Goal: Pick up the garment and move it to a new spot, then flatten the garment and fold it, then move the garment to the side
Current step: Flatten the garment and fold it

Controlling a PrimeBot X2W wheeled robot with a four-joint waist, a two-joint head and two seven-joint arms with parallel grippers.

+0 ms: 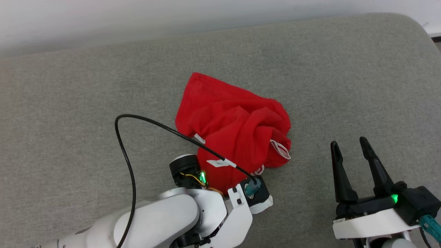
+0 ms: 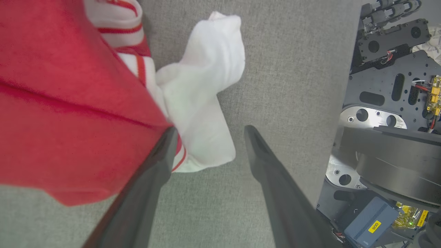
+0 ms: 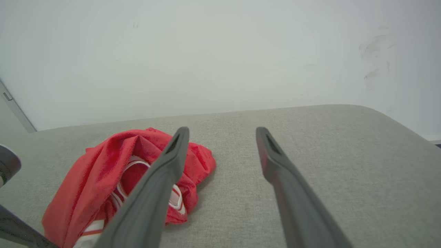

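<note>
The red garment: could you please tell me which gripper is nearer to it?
Left. The left gripper is right at the near edge of the garment, open astride its white sleeve; the right gripper hovers open over bare cushion, well off to its right.

The left arm (image 1: 162,213) is glossy white, with a thin black cable (image 1: 127,165) carrying a white label (image 1: 216,163). The right gripper (image 1: 348,143) has two long, tapered black fingers (image 1: 341,179) on a white base, with a green light (image 1: 394,198) and a teal plug (image 1: 430,224).
</note>
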